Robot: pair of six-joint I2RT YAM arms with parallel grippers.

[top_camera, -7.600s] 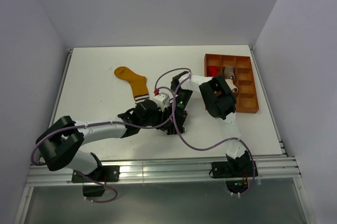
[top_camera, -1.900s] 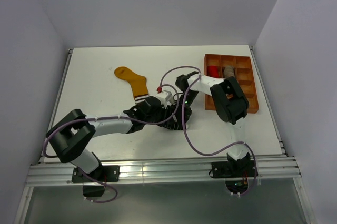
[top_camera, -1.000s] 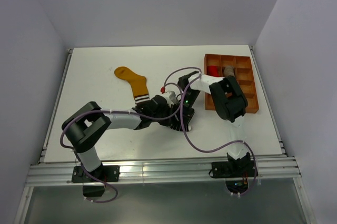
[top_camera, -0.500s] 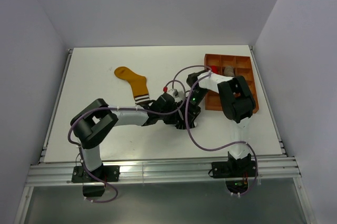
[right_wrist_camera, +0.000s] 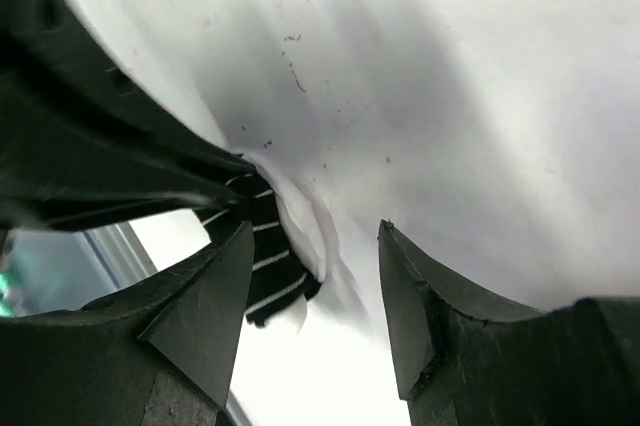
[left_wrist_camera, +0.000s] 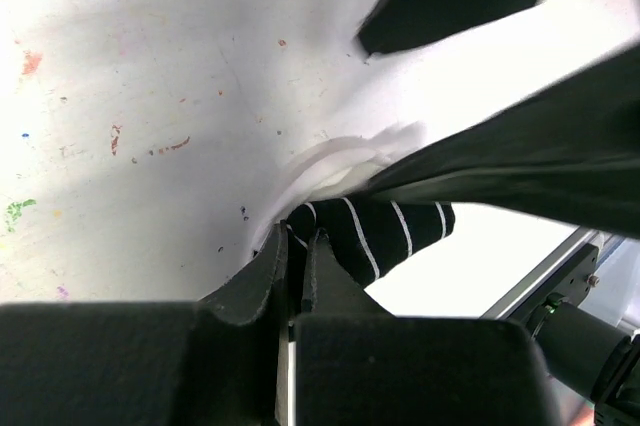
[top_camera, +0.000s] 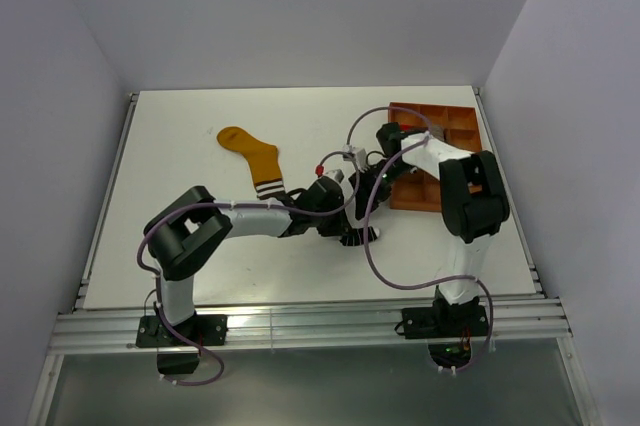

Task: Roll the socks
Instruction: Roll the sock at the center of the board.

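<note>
The mustard-orange sock [top_camera: 251, 155] lies flat on the table at centre left, striped cuff toward me. The black-and-white striped sock [left_wrist_camera: 385, 229] sticks out from the left gripper's fingertips and is plainly seen in the top view. My left gripper [top_camera: 347, 228] is shut on its striped edge, with the gripper [left_wrist_camera: 297, 246] pinching the fabric low on the table. The white toe [left_wrist_camera: 338, 162] bulges just beyond. My right gripper [top_camera: 372, 208] is open; in its wrist view the gripper [right_wrist_camera: 315, 291] straddles the sock [right_wrist_camera: 262, 246], which lies against the left finger [right_wrist_camera: 210, 311].
An orange compartment tray [top_camera: 458, 128] stands at the right of the table, partly covered by the right arm. Purple cables loop over both arms near the grippers. The table's front rail [top_camera: 300, 318] runs below.
Both grippers have moved right along the table with the striped sock between them. The right arm's elbow has swung out toward the tray. The mustard sock has not moved.
</note>
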